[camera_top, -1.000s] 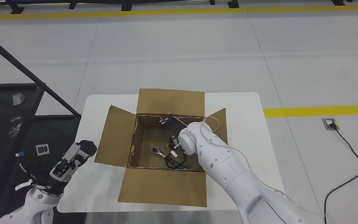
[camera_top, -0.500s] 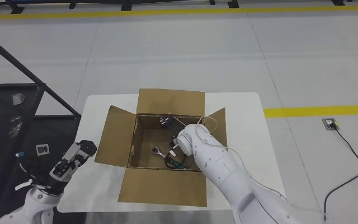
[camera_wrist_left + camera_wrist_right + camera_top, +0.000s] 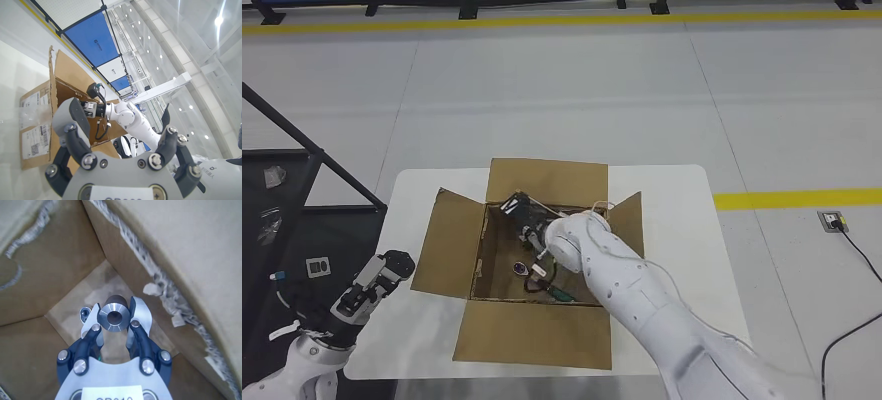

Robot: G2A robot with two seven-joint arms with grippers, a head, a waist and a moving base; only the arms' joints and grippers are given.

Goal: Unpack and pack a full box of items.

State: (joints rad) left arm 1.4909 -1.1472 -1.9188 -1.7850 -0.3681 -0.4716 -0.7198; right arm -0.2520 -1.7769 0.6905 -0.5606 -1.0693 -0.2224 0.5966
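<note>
Seemingly we are mid-unpacking: our right pincer (image 3: 115,306) clamps a metal cylinder (image 3: 114,317) inside the box (image 3: 547,182). More pieces (image 3: 560,293) lie toward its six o'clock. Our left pincer (image 3: 121,108) hangs wide open and empty at eight o'clock.

Has the right arm (image 3: 642,300) stretched in from 5 o'clock toward 11 o'clock, wrist bent down. Pinches a small metal cylinder (image 3: 114,317) tight in the right gripper (image 3: 114,308), one finger on each side. Holds the left arm (image 3: 312,350) low at 8 o'clock, pointing toward 1 o'clock, with the left gripper (image 3: 121,108) wide open and tilted up.
</note>
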